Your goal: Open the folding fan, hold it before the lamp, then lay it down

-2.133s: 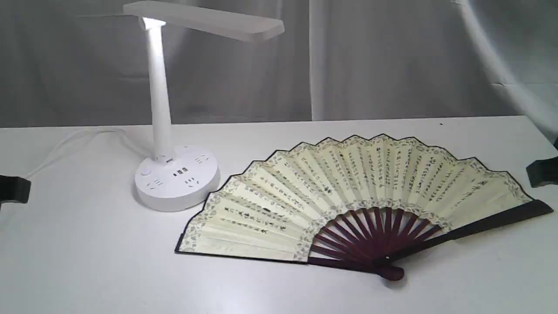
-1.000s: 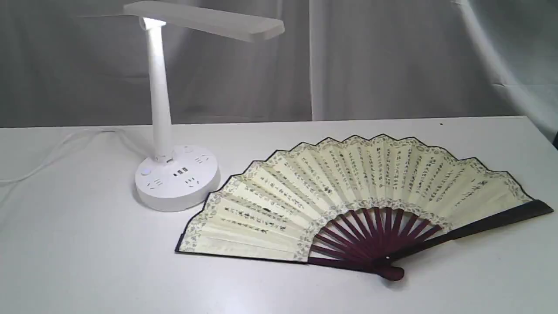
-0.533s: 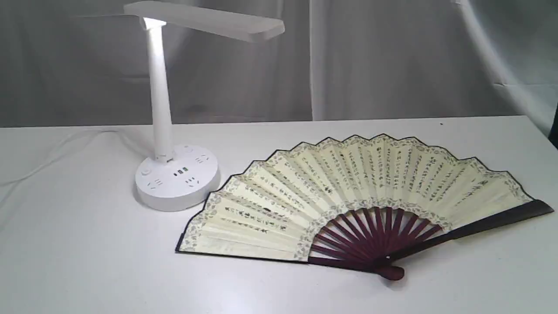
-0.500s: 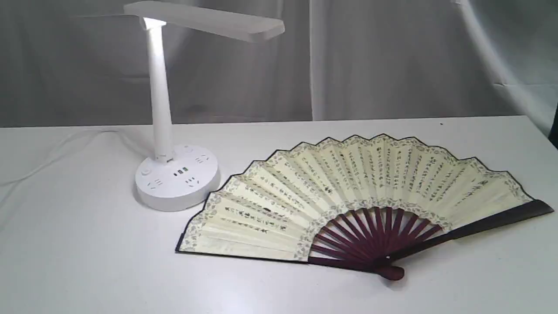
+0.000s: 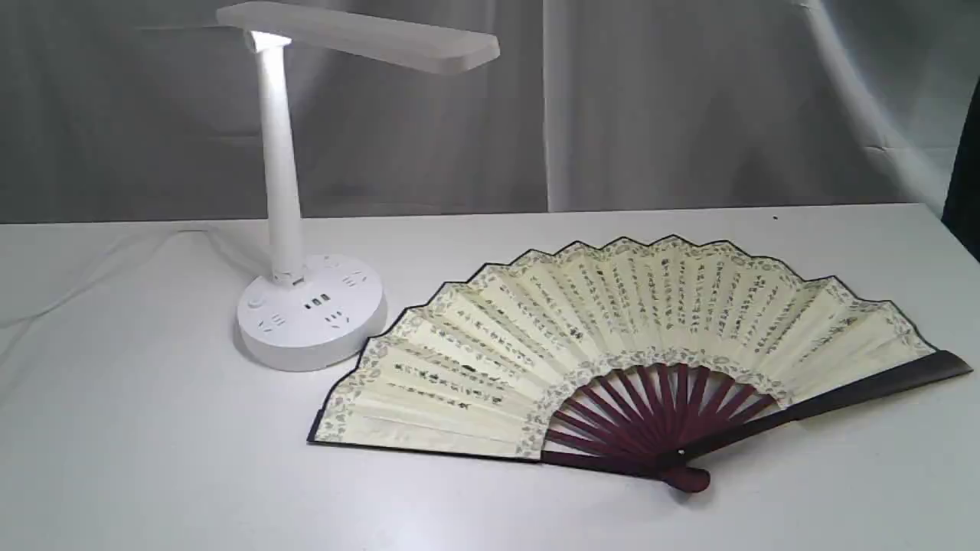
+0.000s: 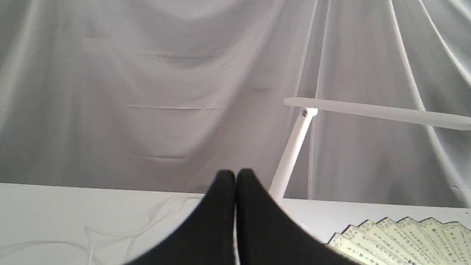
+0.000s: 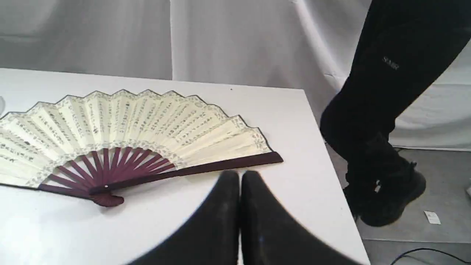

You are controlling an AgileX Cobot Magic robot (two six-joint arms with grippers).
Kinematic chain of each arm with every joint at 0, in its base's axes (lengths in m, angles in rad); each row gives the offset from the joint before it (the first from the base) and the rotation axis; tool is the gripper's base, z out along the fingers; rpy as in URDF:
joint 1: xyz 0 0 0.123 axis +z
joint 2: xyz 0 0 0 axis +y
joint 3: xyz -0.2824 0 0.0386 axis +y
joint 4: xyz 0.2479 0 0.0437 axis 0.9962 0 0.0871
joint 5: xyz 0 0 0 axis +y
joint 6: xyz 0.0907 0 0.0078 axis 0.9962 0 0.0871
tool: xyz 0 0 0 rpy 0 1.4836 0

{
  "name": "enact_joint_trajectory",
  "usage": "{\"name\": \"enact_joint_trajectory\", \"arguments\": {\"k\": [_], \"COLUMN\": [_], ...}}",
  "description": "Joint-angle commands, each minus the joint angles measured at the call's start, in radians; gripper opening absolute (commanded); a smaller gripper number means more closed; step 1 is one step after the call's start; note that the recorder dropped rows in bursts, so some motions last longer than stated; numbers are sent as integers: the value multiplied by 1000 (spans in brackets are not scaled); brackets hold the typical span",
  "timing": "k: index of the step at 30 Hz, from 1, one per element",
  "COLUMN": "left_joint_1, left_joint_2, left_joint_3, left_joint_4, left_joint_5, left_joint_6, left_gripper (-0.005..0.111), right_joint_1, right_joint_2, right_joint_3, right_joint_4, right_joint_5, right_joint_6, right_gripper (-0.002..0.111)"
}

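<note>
The folding fan [image 5: 612,337] lies spread open and flat on the white table [image 5: 153,459], cream leaf up, maroon ribs meeting at the pivot near the front; it also shows in the right wrist view [image 7: 121,129] and partly in the left wrist view [image 6: 404,235]. The white lamp [image 5: 306,306] stands left of it, its bar head [image 5: 360,34] lit, and the left wrist view shows the lamp's post [image 6: 294,147]. Neither gripper appears in the exterior view. My left gripper [image 6: 235,176] and right gripper [image 7: 240,176] are shut, empty and away from the fan.
The lamp's white cord [image 5: 99,268] trails off to the left across the table. A grey curtain [image 5: 689,99] hangs behind. A person in dark trousers [image 7: 390,92] stands beside the table's right edge [image 7: 331,165], also dark at the exterior view's right border [image 5: 966,176].
Both dark gripper tips seen at the exterior view's side edges two seconds ago have withdrawn out of that view. A dark figure has come in at the right border. Fan and lamp have not moved.
</note>
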Motion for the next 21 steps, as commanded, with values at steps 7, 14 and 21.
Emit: {"name": "enact_joint_trajectory", "arguments": {"k": [7, 14, 21], "left_joint_1": [-5, -5, -5], "left_joint_2": [0, 0, 0], "left_joint_3": [63, 207, 365], "left_joint_4": [-21, -34, -41], "left_joint_5": [-60, -241, -448], "left_joint_6": [-3, -3, -3], "left_gripper": [0, 0, 0], "right_joint_1": [43, 43, 43], "right_joint_2": [-3, -3, -3], "right_joint_3": [12, 14, 141], "right_joint_4": [-13, -18, -78], "right_joint_5": [-36, -180, -381], "right_joint_6": [-13, 0, 100], "right_gripper": [0, 0, 0]}}
